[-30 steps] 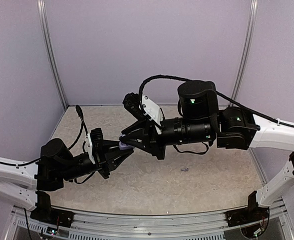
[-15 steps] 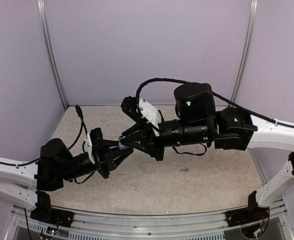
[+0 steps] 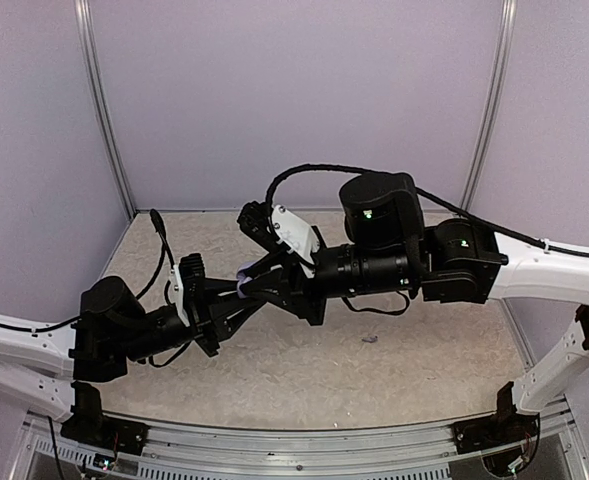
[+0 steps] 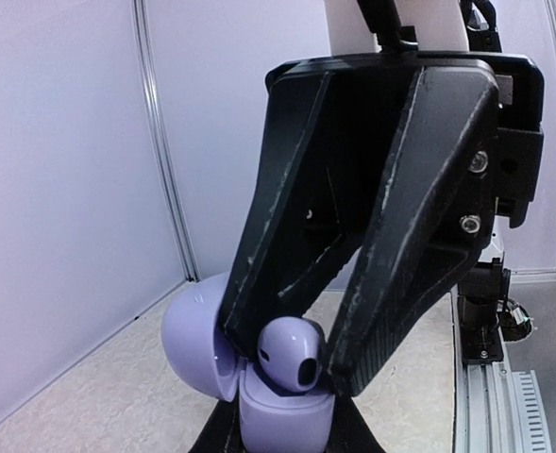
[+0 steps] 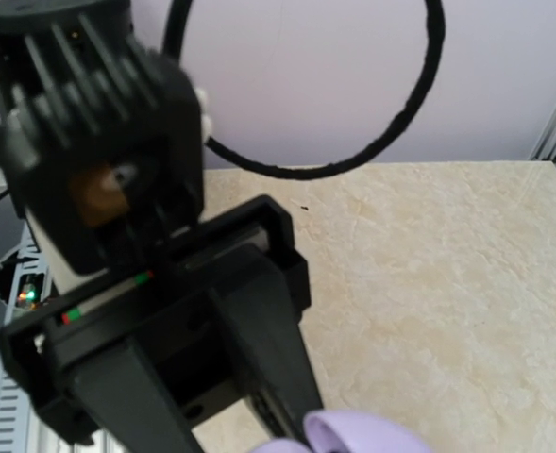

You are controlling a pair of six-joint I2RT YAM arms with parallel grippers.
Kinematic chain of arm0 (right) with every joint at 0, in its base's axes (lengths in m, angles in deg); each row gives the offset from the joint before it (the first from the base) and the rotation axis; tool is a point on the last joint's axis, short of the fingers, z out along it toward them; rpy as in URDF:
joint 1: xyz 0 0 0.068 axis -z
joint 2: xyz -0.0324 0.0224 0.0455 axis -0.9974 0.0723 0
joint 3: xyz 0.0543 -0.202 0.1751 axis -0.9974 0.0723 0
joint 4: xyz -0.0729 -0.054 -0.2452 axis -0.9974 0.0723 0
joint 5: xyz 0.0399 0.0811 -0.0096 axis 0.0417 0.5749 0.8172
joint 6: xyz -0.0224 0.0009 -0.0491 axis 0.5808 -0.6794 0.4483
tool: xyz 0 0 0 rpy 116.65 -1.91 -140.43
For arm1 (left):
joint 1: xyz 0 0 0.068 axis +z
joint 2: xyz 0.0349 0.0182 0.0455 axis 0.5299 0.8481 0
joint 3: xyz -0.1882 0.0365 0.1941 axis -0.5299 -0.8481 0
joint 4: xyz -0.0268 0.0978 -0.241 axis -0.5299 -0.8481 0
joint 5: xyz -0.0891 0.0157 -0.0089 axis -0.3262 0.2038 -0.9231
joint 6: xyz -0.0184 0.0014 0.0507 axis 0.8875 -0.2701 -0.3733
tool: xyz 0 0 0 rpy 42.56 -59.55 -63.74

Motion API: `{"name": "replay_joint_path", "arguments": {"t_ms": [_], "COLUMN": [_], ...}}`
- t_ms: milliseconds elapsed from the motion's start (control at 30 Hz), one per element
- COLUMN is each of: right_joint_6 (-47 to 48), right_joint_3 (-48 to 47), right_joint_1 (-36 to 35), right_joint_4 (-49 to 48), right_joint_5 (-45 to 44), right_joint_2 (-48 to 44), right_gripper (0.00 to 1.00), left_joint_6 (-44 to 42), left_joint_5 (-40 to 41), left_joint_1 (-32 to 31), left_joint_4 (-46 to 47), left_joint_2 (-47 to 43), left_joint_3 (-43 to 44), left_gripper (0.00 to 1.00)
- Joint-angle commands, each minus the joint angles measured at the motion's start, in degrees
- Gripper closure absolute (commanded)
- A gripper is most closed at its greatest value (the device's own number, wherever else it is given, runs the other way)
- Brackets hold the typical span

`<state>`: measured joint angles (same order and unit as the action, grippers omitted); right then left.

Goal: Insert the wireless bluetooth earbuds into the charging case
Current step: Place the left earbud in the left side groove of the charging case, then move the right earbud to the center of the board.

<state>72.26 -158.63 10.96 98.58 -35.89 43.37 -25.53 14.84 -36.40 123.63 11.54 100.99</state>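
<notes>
The charging case [image 4: 287, 415] is a lavender clamshell held upright in my left gripper [image 4: 287, 436], whose jaws are shut on its base at the bottom edge of the left wrist view. Its lid [image 4: 194, 338] hangs open to the left. One lavender earbud [image 4: 292, 354] sits at the mouth of the case, pinched between the black fingers [image 4: 381, 311] of my right gripper [image 4: 292, 368], which reaches down from above. From the top camera both grippers meet over the table's middle, left gripper [image 3: 236, 302] under right gripper [image 3: 244, 285]. In the right wrist view only the lavender lid [image 5: 362, 436] shows.
A tiny pale piece [image 3: 371, 340] lies on the beige table [image 3: 424, 370] right of centre, too small to make out. Lavender walls with metal posts [image 3: 102, 110] close in the back and sides. A black cable [image 3: 374, 170] loops over the right arm.
The right arm has shifted left and slightly down, pushing its gripper and the earbud closer onto the case. The left arm has stayed still.
</notes>
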Motion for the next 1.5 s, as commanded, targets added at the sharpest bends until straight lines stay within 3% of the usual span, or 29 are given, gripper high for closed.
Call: {"name": "replay_joint_path", "arguments": {"t_ms": [0, 333, 633, 933, 1467], "right_joint_6": [0.1, 0.1, -0.3, 0.0, 1.2], "right_joint_3": [-1.1, -2.4, 0.6, 2.6, -2.1], "right_joint_1": [-0.5, -0.6, -0.6, -0.7, -1.0], "right_joint_4": [0.7, 0.5, 0.7, -0.9, -0.1], "right_joint_5": [-1.4, 0.4, 1.6, 2.4, 0.0], "right_joint_2": [1.6, 0.6, -3.5, -6.2, -0.3], "right_gripper": [0.76, 0.58, 0.55, 0.61, 0.8], "left_joint_6": [1.5, 2.5, 2.6, 2.5, 2.2], "left_joint_5": [-1.9, -2.6, -2.9, -3.7, -4.1], "left_joint_1": [0.4, 0.8, 1.2, 1.1, 1.1], "left_joint_4": [4.0, 4.8, 4.6, 4.7, 4.1], "left_joint_2": [-1.2, -1.9, -1.9, -0.5, 0.6], "left_joint_3": [0.0, -1.1, -1.2, -0.6, 0.3], "left_gripper": [0.92, 0.91, 0.92, 0.92, 0.92]}}
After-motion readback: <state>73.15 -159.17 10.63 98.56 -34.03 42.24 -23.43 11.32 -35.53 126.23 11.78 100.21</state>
